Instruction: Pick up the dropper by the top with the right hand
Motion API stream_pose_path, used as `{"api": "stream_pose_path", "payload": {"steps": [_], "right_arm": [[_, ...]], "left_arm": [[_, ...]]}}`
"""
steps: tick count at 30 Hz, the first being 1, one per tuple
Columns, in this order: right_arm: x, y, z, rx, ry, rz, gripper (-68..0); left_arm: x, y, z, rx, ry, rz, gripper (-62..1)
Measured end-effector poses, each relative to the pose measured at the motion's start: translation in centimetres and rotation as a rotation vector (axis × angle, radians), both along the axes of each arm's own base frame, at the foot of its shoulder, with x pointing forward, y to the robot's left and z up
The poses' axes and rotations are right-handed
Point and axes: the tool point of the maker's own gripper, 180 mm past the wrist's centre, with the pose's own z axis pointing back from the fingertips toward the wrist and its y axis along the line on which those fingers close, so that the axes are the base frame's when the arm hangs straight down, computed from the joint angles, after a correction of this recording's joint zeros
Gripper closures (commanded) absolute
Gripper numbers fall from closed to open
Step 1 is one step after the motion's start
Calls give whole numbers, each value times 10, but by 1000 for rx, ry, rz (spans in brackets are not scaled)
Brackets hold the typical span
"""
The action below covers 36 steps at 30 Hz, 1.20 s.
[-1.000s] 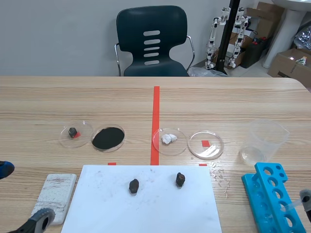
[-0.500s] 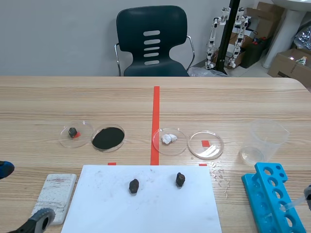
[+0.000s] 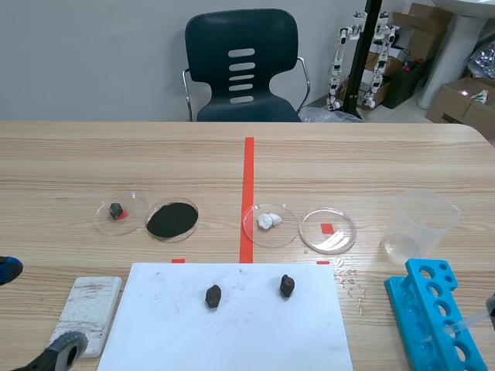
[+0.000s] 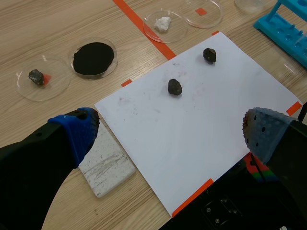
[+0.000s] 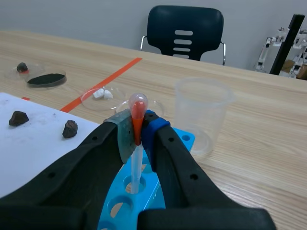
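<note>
- My right gripper (image 5: 136,130) clamps the dropper (image 5: 138,103) by its red bulb, stem at the blue test-tube rack (image 5: 184,140); beaker (image 5: 204,112) at one o'clock.
- My left gripper (image 4: 171,130): fingers apart.

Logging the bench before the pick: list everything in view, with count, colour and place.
test tube rack: 1, blue, table's near right
dropper: 1, clear with orange bulb, standing in the rack
beaker: 1, clear, behind the rack
petri dishes: 4, clear, mid-table row; holding dark rock, black powder, white lump, nothing
paper sheet: 1, white, near centre
rocks: 2, dark, on the paper
tile: 1, white, left of the paper
chair: 1, dark teal, beyond the table
left gripper: 1, black, blue pads, open, near left
right gripper: 1, black, shut on the dropper's top
</note>
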Motion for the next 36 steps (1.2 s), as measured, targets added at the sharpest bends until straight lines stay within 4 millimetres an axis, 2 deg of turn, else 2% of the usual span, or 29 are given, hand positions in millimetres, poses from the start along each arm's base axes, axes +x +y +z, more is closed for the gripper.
{"api": "stream_pose_path", "payload": {"steps": [7, 10, 17, 24, 28, 31, 36], "right_arm": [[5, -3, 8, -62, -6, 87, -11], [9, -4, 26, -76, -36, 134, -11], [0, 9, 55, -144, -27, 202, -11], [1, 29, 83, -215, -36, 258, -11], [10, 43, 93, -234, -22, 267, -11], [19, 51, 106, -194, -24, 232, -11], [23, 70, 121, -158, -37, 232, -11]], "left_arm": [[0, 0, 0, 0, 0, 0, -623], [0, 0, 0, 0, 0, 0, -623], [0, 0, 0, 0, 0, 0, -623], [0, 0, 0, 0, 0, 0, -623], [0, 0, 0, 0, 0, 0, -623], [0, 0, 0, 0, 0, 0, -623], [0, 0, 0, 0, 0, 0, -623]]}}
